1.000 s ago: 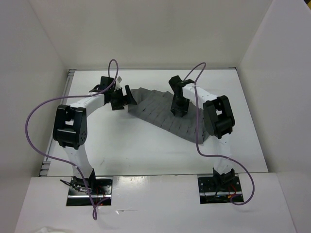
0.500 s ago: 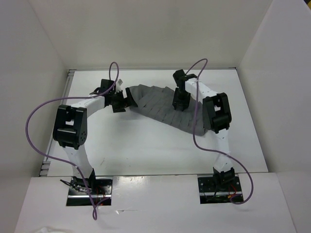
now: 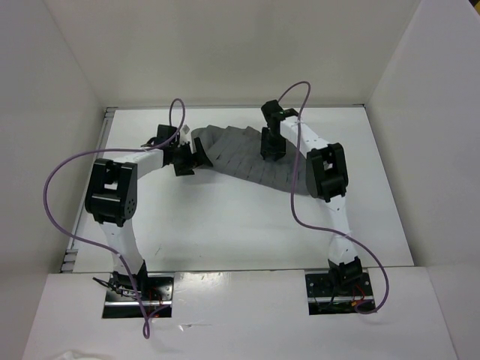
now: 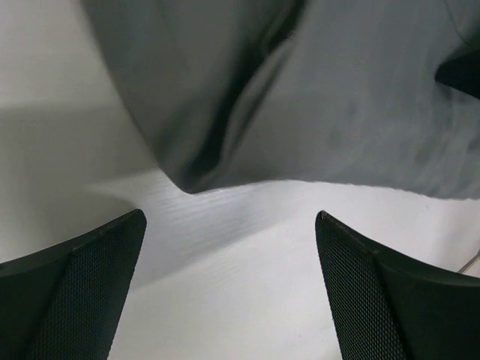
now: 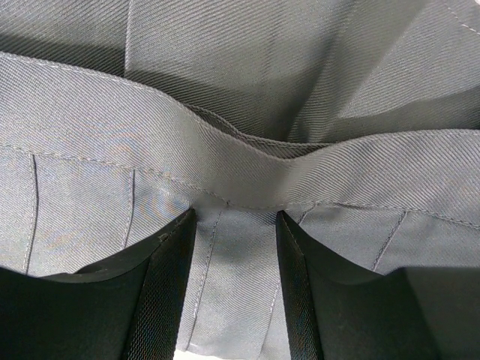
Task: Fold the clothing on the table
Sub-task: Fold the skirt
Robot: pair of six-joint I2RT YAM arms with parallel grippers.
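Grey pleated clothing [image 3: 236, 154] lies on the far part of the flat white table [image 3: 225, 217], toward 12 o'clock.
You see soft twill cloth with stitched vertical pleats, spread in a curved band; its smooth waistband [image 5: 240, 169] bulges into a fold. Your right gripper [image 5: 234, 217] stands at its 1 o'clock part, fingers half apart with cloth between them; whether they clamp it I cannot tell. Your left gripper [image 4: 229, 217] is spread wide over bare table at the 9 o'clock end, its black pads [image 4: 82, 277] finely meshed.

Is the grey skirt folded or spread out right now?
Mostly spread out: the clothing lies as one wide pleated arc on the table, part of it doubled over.
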